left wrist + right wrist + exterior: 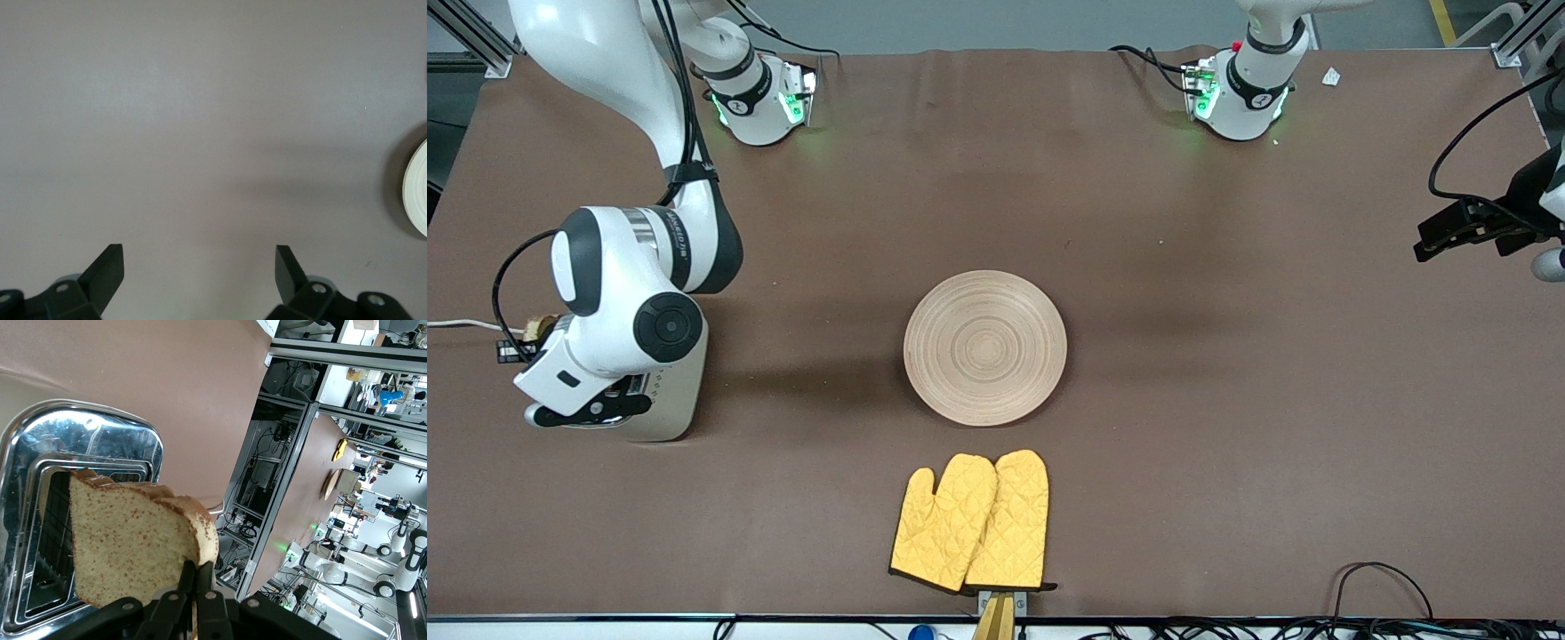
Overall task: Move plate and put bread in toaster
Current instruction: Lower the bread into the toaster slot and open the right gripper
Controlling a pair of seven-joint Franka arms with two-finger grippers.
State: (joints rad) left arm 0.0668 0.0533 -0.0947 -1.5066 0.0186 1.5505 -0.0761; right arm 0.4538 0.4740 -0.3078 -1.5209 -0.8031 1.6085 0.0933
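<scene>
Front view, working from the right arm's end of the table: the right gripper (538, 342) hangs over the toaster (671, 400), which stands near that end with most of its body hidden under the wrist. Right wrist view explains the posture: the fingers are pinched tight on one edge of the bread (133, 540), holding the slice on edge and directly above the chrome top and open slots of the toaster (40, 453), evidently so it can drop straight in. Slice looks above the slot, not yet seated; how deep I cannot tell. Mid-table sits the plate (985, 347), empty, well apart from the toaster, seemingly already moved out of the way. Nearer the front camera than the plate lies a pair of yellow oven mitts (971, 523), untouched. At the left arm's end the left gripper (1463, 227) waits above bare table, jaws spread wide with nothing between them; in its wrist view, the left gripper (199, 267) shows brown cloth below and the edge of the plate.
</scene>
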